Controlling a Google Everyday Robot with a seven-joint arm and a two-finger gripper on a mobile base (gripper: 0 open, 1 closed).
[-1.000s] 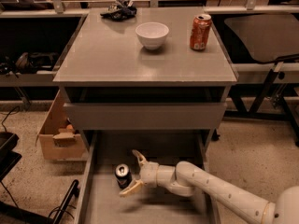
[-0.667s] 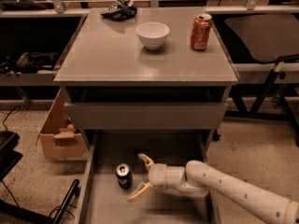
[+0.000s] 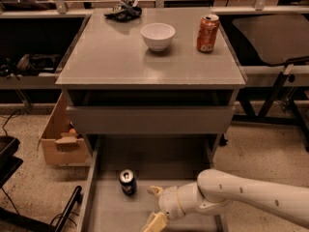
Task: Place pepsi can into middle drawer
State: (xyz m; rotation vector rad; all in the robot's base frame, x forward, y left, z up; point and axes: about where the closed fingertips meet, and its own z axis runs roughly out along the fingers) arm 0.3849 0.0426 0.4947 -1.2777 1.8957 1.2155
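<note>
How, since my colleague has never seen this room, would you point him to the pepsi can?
Find the grey cabinet; at its base the middle drawer is pulled out near the floor. The pepsi can stands on the drawer floor, left of the open gripper: dark blue, unlike the orange-red can on top.

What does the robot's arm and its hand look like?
The arm is smooth, round and creamy white, with small dark dots. Its gripper, over the middle drawer beside the pepsi can, has two pale tan fingers. No cables show.
</note>
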